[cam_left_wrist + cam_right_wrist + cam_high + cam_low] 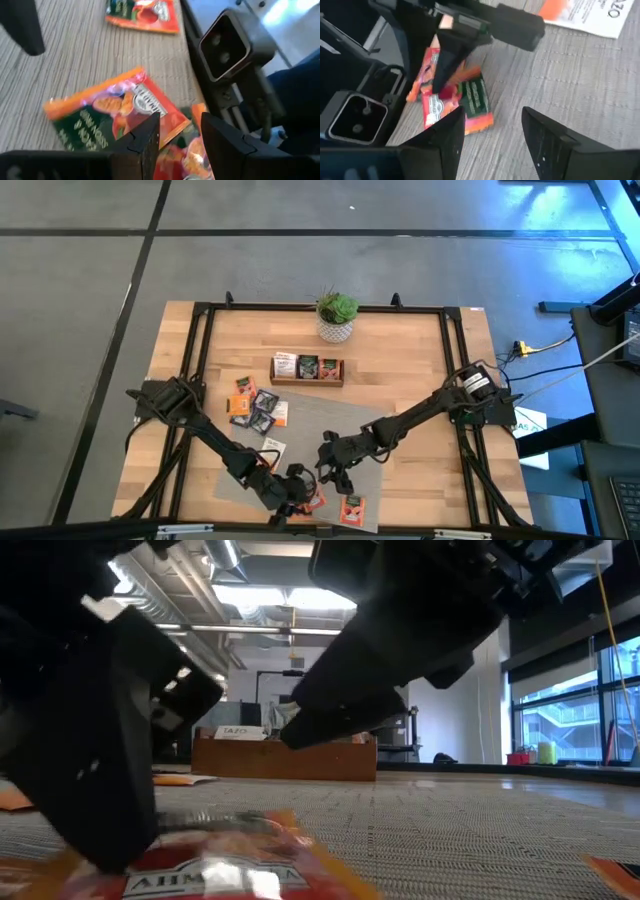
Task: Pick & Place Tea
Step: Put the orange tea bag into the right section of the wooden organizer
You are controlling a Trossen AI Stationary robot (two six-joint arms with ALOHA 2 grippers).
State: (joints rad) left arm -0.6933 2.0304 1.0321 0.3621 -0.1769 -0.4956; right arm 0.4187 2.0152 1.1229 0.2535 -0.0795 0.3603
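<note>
Left tool: low over the near edge of the grey mat, fingers parted with nothing clamped between them; one finger presses on or just beside an orange-red tea packet.
Right tool: just beside the left tool, hovering above the mat, fingers spread and empty.
Tea under the tools: two overlapping orange-red packets lie at the left tool's fingertips; a second packet shows from the right wrist partly covered by the left tool's finger; another orange packet lies just past both tools at the mat's near edge.
Tea elsewhere: a loose cluster of packets lies well away from both tools; three packets already stand in the wooden tray far beyond them, next to a potted plant.
Risk, double pick: the packets overlap, so closing here could lift two at once or pinch only a corner that slips.
Risk, sliding: flat packets on a ribbed mat may skid ahead of the finger instead of rising.
Risk, collision: both tools crowd one spot, and a small move by either could knock the other.
Left arm pose: stretched diagonally from its base, wrist slanted down.
Right arm pose: reaching long and low across the table, wrist angled towards the left tool.
</note>
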